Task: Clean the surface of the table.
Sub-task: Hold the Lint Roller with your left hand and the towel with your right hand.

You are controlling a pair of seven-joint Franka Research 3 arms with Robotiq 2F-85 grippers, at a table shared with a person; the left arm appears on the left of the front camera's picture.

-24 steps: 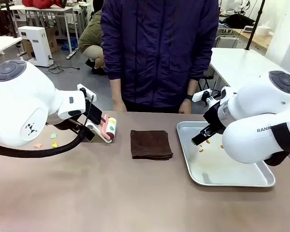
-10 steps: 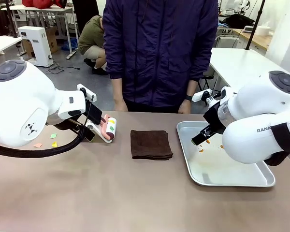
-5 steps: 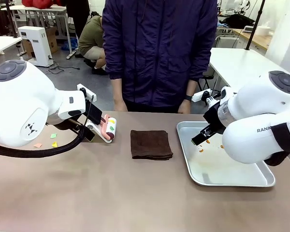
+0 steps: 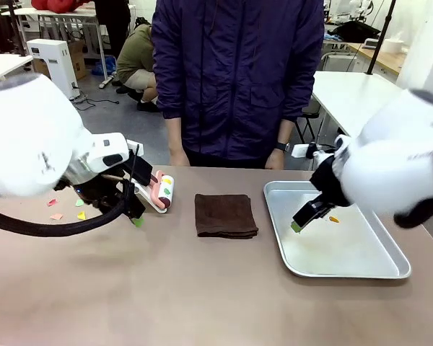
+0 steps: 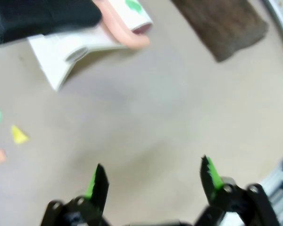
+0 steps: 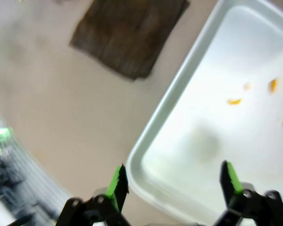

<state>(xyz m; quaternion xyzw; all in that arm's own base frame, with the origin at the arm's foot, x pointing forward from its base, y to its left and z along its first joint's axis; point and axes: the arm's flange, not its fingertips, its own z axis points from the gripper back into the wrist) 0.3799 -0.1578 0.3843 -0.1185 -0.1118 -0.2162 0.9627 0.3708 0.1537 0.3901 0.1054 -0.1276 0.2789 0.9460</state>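
Hovering low over the tan worktop point(image 4: 202, 288), the left tool point(image 5: 152, 169) gapes wide and empty. It is the nearer arm to the coloured paper scraps point(image 4: 66, 205), which lie farther left (near the lint roller point(image 4: 159, 193)). The right tool point(image 6: 172, 174), equally open and empty, hangs over the silver tray point(image 4: 346, 274) at its cloth-side rim, and a brown cloth point(image 4: 225, 215) lies between them.

The table point(image 4: 166, 288) is wide, matte brownish-tan; coloured scraps lie near its left edge.
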